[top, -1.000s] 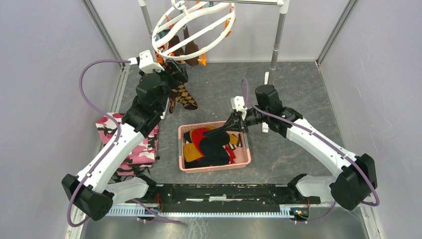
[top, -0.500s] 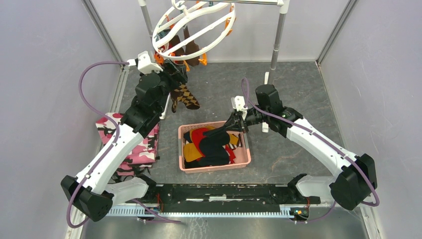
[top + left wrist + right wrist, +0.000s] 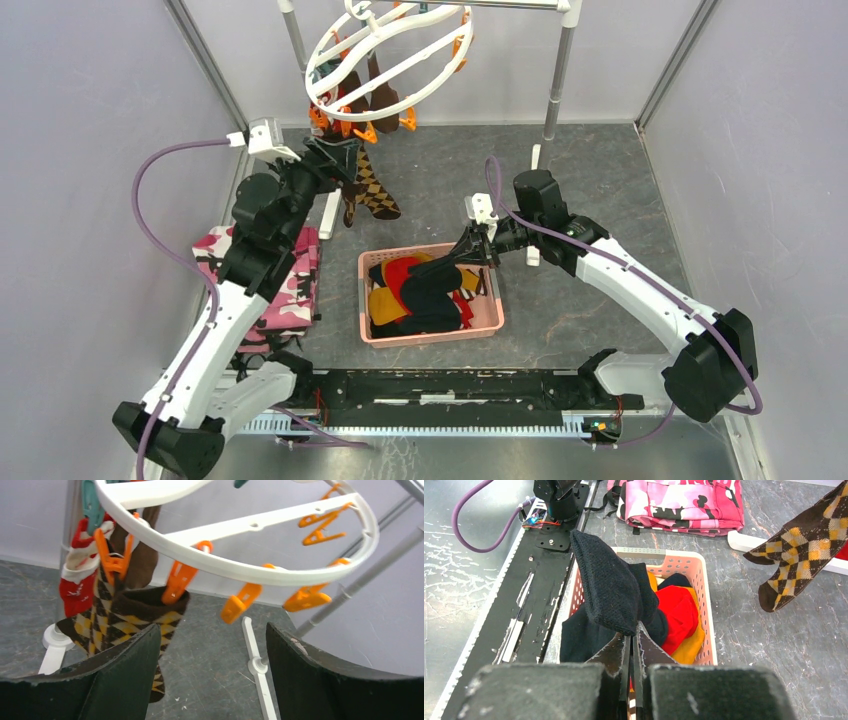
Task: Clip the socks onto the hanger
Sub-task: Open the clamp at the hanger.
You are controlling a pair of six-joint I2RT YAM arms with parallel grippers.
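The white round hanger (image 3: 385,55) hangs from the rack at the back, with orange clips (image 3: 179,582) along its rings. A brown-tan argyle sock (image 3: 368,190) hangs from an orange clip, beside brown and red socks (image 3: 77,580). My left gripper (image 3: 335,160) is open and empty just below the hanger's left side, next to the argyle sock (image 3: 145,617). My right gripper (image 3: 468,250) is shut on a black sock (image 3: 606,585) and holds it above the pink basket (image 3: 490,325). The basket (image 3: 704,610) holds red, mustard and black socks.
A pink camouflage cloth (image 3: 290,290) lies at the left beside the left arm. The metal rack's pole (image 3: 558,85) and its white foot (image 3: 255,662) stand on the grey floor at the back. Grey walls close in on both sides.
My left gripper has moved only slightly beside the argyle sock, which still hangs from an orange clip. The right arm and its black sock have not moved.
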